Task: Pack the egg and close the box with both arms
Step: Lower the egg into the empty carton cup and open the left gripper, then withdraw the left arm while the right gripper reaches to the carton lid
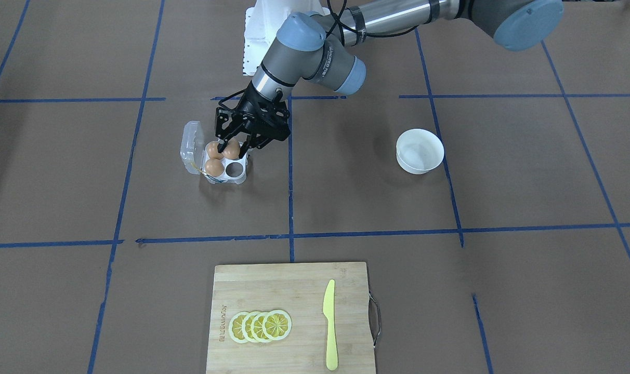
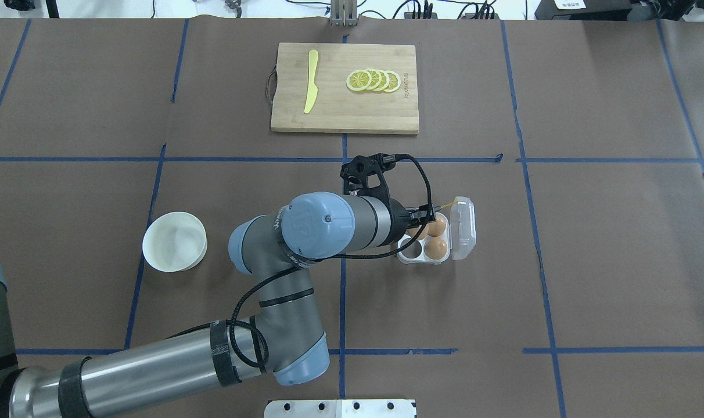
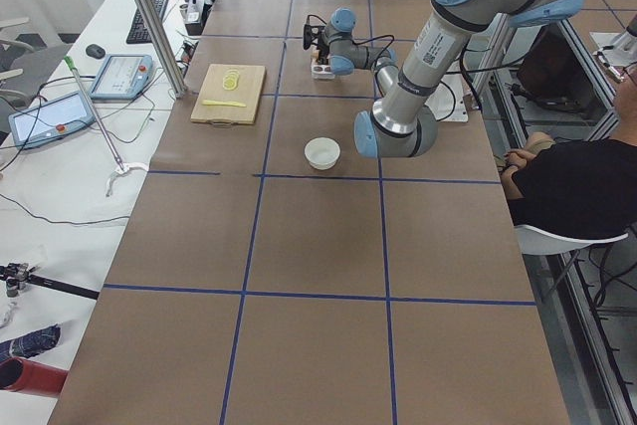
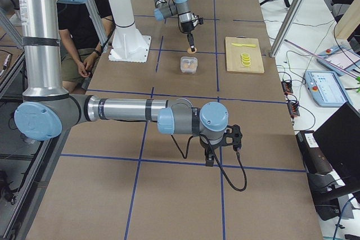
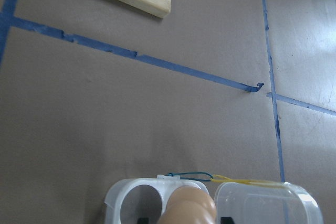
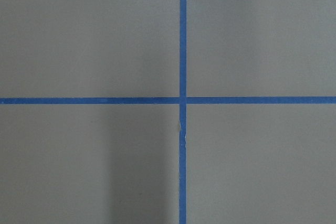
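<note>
Seats orange-brown egg (image 1: 231, 151) in clear plastic carton (image 1: 240, 177), black left gripper (image 1: 233, 146) clamped on it; next: release. Right gripper (image 4: 210, 160) jaws: cannot tell.

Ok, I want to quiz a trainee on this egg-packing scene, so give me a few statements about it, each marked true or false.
1. One cup of the box is empty. True.
2. The box's lid is shut. False: it stands open beside the cups.
3. The white bowl holds an egg. False: it is empty.
4. The left claw is over the box. True.
5. The knife lies on the bare table. False: it lies on the cutting board.
</note>
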